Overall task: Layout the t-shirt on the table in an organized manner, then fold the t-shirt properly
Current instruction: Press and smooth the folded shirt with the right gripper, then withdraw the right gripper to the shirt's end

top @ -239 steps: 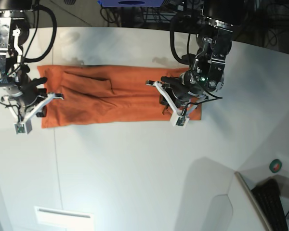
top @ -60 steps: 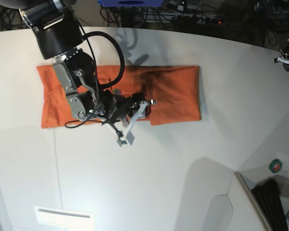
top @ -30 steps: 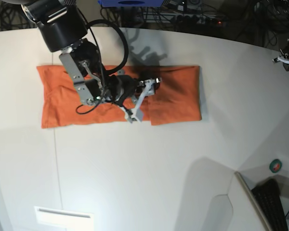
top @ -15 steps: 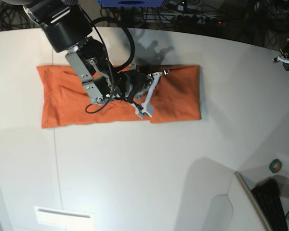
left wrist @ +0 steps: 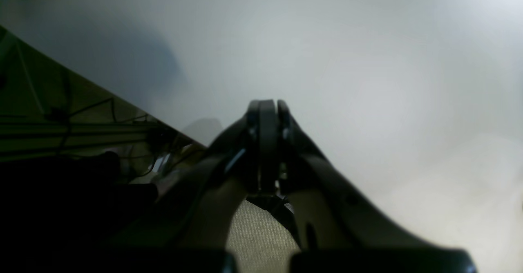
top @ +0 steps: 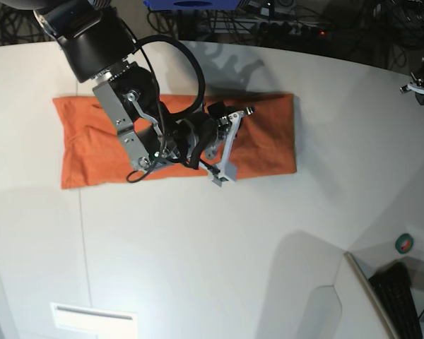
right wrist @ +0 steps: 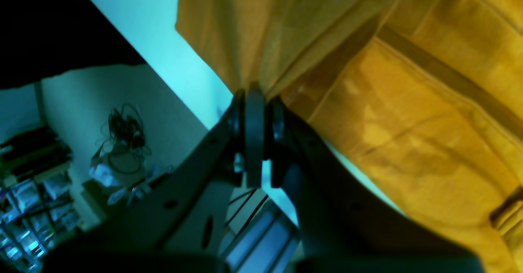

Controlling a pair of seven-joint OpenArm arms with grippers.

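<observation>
Right claw (right wrist: 254, 101) pinching t-shirt (right wrist: 408, 101) fold

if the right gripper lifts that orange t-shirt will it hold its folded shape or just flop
Probably flop: the t-shirt is thin fabric lying flat on the table, creasing where the right gripper pinches it. It looks light for its size. Likely not slippery; the shut jaws already gather a fold.

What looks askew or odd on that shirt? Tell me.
The t-shirt is a neat folded strip on the table, but the right gripper is shut on a bunched fold near its far edge, pulling creases. Nothing spilled or torn.
</observation>
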